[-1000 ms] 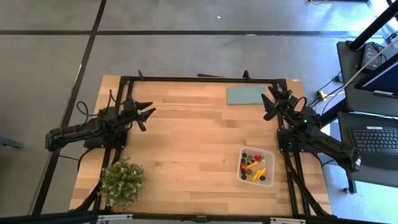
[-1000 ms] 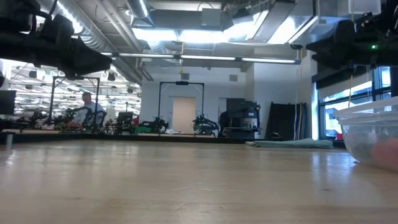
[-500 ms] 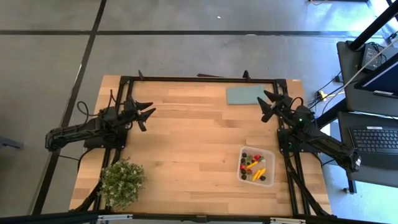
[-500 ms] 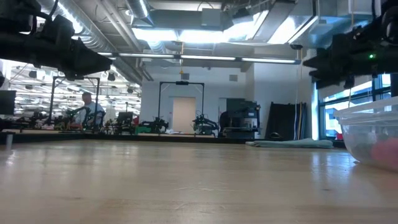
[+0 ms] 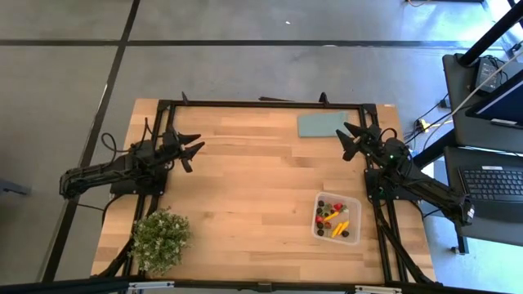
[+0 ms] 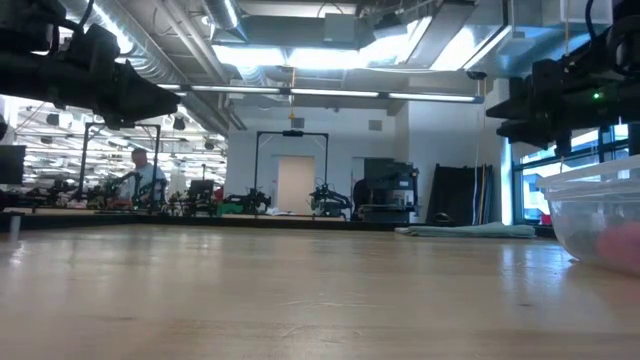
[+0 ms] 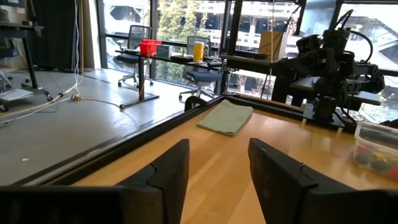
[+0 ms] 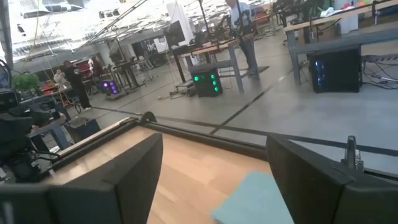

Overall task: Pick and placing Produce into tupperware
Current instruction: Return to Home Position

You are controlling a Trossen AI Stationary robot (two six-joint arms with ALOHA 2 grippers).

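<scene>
Left arm, parked. The left gripper (image 5: 194, 152) hangs above the wooden table (image 5: 245, 180) with its two dark, tapered fingers (image 7: 168, 174) spread apart and nothing between them. The pose reads as a waiting one, clear of the work. A bushy green potted plant (image 5: 160, 239) stands well to one side of these fingers, near the table's corner; it is no part of the job.

Centre. The bare, pale planks lie ahead of both pairs of fingertips, smooth and faintly glossy in the low view. No loose pieces show on them, so the sorting appears finished.

Right arm. A flat teal-grey slab (image 5: 321, 125), matte and soft-edged, lies just beside and below the right gripper (image 5: 344, 140). This gripper's fingers (image 8: 124, 180) are likewise parted and hold nothing. Raised and drawn in toward its base, the arm is probably at or close to its rest pose.

Container. The tupperware (image 5: 358, 204), a shallow clear plastic box with rounded corners, sits well to one side of the right fingers, near the arm's base and apart from both grippers. The produce (image 5: 333, 219) lies inside it as a loose heap: small red and dark round pieces with a few orange-yellow sticks. The thin transparent walls let the contents be checked from the side.
</scene>
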